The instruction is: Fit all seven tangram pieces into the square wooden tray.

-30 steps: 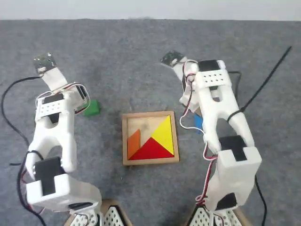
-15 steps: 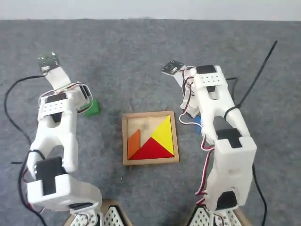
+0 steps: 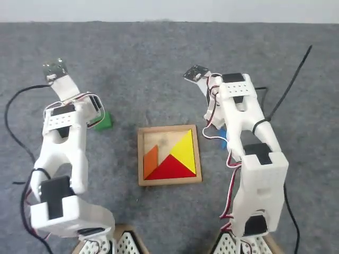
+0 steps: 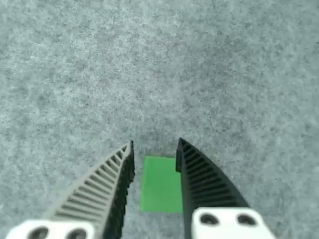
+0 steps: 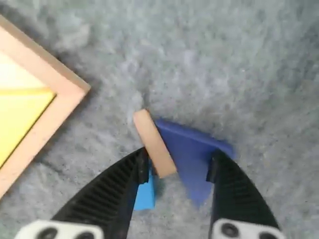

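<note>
Now right claw (image 5: 179,153) sits parted astride blue piece (image 5: 192,149) and tan piece (image 5: 154,144); best pinch blue alone, clear of tray (image 5: 45,104). Left claw (image 4: 155,142) narrowly straddles green piece (image 4: 159,184).

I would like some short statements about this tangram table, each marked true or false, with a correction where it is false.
1. The square wooden tray holds a red triangle, a yellow triangle and an orange piece. True.
2. The green square piece lies inside the tray. False: it lies on the grey carpet, between the fingers of the left gripper.
3. The left gripper is shut. False: it is open.
4. A dark blue piece lies outside the tray, at the right gripper. True.
5. The tray is completely filled. False: bare wood shows above the orange piece.
</note>
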`<move>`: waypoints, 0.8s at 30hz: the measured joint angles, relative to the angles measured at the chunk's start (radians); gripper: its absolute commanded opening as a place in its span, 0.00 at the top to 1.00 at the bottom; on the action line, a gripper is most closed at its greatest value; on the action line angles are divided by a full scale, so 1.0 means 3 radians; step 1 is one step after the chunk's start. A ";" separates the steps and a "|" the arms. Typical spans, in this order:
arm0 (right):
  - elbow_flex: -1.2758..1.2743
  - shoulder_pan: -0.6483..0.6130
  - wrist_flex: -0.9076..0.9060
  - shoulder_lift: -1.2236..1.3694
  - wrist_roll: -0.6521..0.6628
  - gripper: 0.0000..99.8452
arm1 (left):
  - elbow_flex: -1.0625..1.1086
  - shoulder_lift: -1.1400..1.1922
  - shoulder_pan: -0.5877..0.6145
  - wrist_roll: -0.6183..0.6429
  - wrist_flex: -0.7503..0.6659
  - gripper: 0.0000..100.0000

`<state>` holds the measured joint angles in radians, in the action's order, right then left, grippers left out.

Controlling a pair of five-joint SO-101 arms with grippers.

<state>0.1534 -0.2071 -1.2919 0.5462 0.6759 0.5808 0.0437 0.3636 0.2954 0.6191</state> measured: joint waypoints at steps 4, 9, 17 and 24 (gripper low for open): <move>0.0005 0.0000 0.0000 0.0000 -0.0097 0.84 | 0.0000 0.0000 0.0000 0.0000 0.0000 0.86; 0.0020 0.0000 0.0000 0.0000 -0.0159 0.86 | 0.0000 0.0000 -0.0010 0.0000 0.0000 0.86; -0.0036 -0.0005 -0.0026 -0.0276 -0.0378 0.93 | 0.0000 0.0000 -0.0020 0.0000 0.0000 0.86; -0.0036 -0.0005 -0.0107 -0.0322 -0.0394 0.94 | 0.0000 0.0000 -0.0020 0.0000 0.0000 0.86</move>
<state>0.1427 -0.2087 -1.3241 0.4496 0.5577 0.5808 0.0437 0.3575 0.2954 0.6191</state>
